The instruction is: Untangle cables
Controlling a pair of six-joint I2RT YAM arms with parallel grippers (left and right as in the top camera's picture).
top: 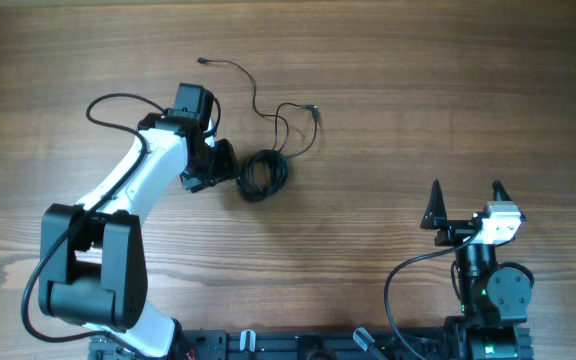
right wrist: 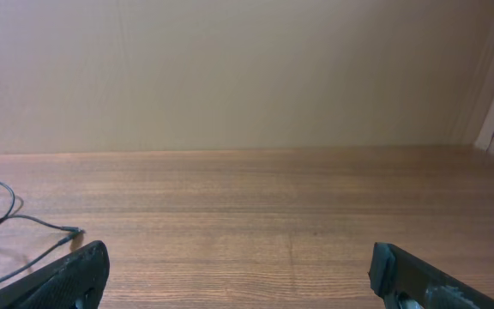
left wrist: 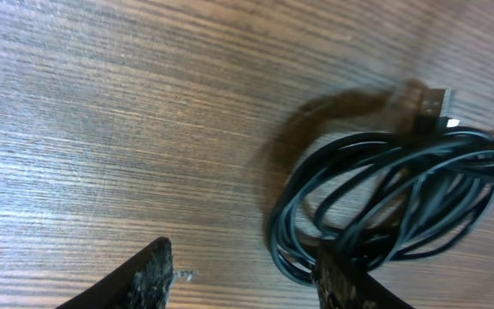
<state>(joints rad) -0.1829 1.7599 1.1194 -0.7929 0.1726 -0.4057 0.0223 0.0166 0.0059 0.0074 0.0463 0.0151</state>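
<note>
Wooden worktop (top: 418,100) held your thin black cables (top: 263,172) near its middle, bunched in one coil. Your left gripper (top: 220,165) stood with fingers apart at it, right gripper (top: 466,190) gaped empty; untangling looked undone.

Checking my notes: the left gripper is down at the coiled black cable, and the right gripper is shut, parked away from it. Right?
No: the right gripper is open, jaws spread wide in the right wrist view. The rest holds: the left gripper is down at the coiled black cable, and the right one is parked away from it.
</note>
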